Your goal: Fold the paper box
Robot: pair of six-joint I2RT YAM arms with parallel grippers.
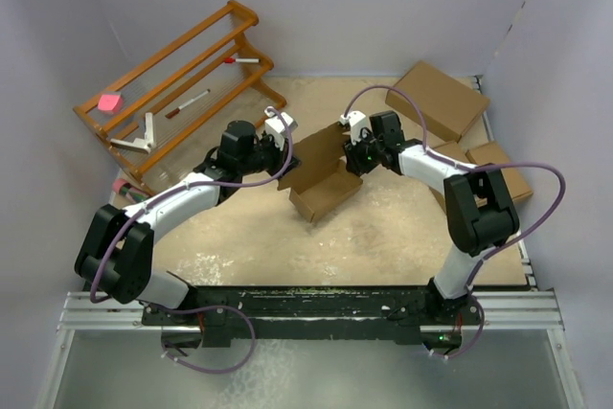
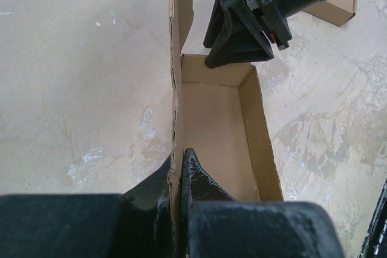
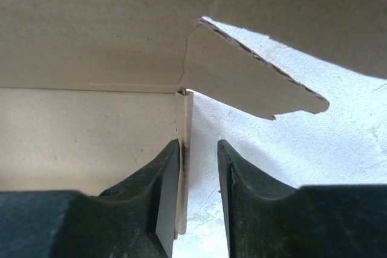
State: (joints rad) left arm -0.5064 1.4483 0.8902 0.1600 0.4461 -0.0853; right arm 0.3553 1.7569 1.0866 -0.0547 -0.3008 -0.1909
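Left gripper (image 2: 179,156) is pinched tight on a long side wall of the half-folded plain brown cardboard paper box (image 2: 211,131). Box sits about midway between the left and right edges of the tan table (image 1: 383,237). I read the right gripper (image 3: 198,144) as jaws apart, straddling an end-wall edge; the card seems to touch one finger (image 3: 163,173) only.

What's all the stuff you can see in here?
paper box: one, brown, mid-table, half folded
big box: one, brown, far right corner
flat boxes: seemingly two, brown, right edge
rack: one, wooden, far left
pink lump: one, on rack
markers: two, white and red, on rack
white angled piece: one, on rack
table: one, beige
left gripper: black, shut on the paper box's wall
right gripper: black, open, astride a wall's edge
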